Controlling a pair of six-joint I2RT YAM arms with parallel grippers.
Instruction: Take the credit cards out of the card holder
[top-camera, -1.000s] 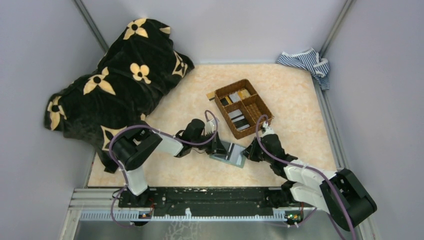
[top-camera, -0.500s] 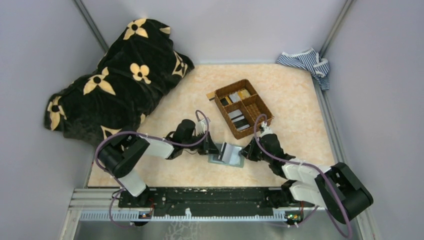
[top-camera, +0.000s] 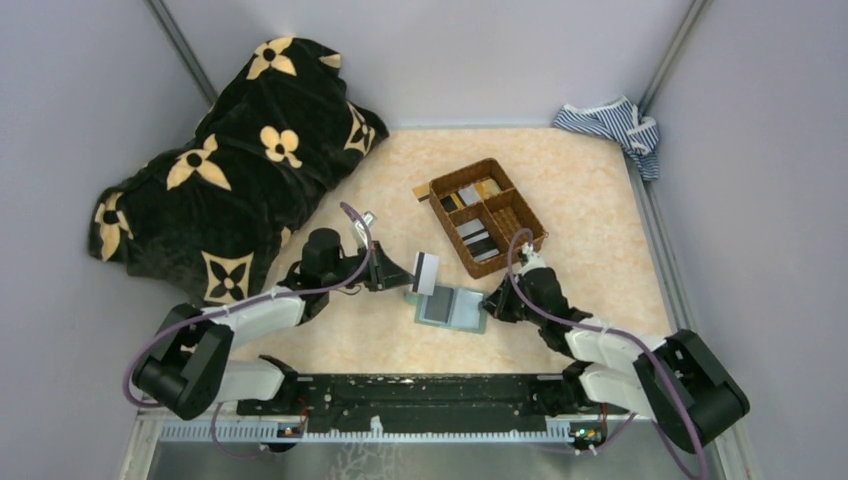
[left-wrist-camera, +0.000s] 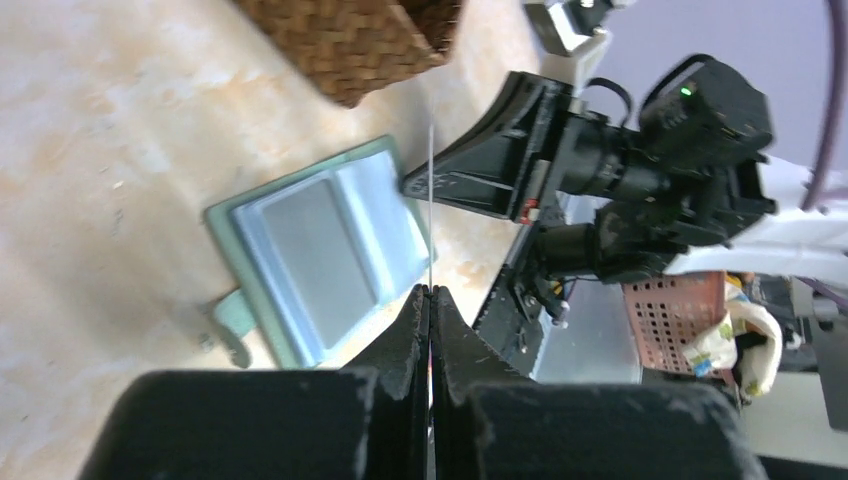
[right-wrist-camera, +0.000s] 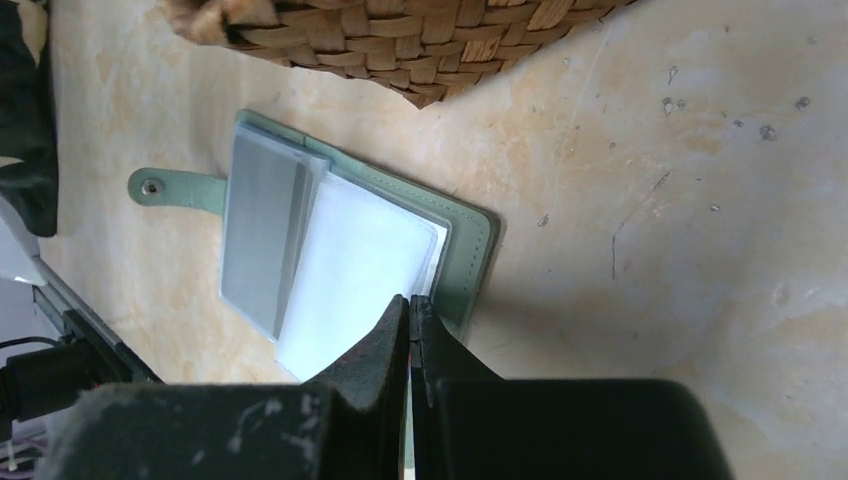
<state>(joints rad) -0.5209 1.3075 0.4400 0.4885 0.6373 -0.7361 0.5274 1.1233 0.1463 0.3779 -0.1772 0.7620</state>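
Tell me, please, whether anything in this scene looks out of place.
One gold card with a dark stripe lies on the table outside the brown woven basket, beside its far-left corner, while other cards sit inside. Nothing looks spilled or damaged.

The card holder, sage green, lay open and flat on the desk, its pale inner sleeves facing up. My right tool was closed on its right edge. One credit card, pale grey-white, was out of the holder, pinched in my left tool and lifted over its left edge.
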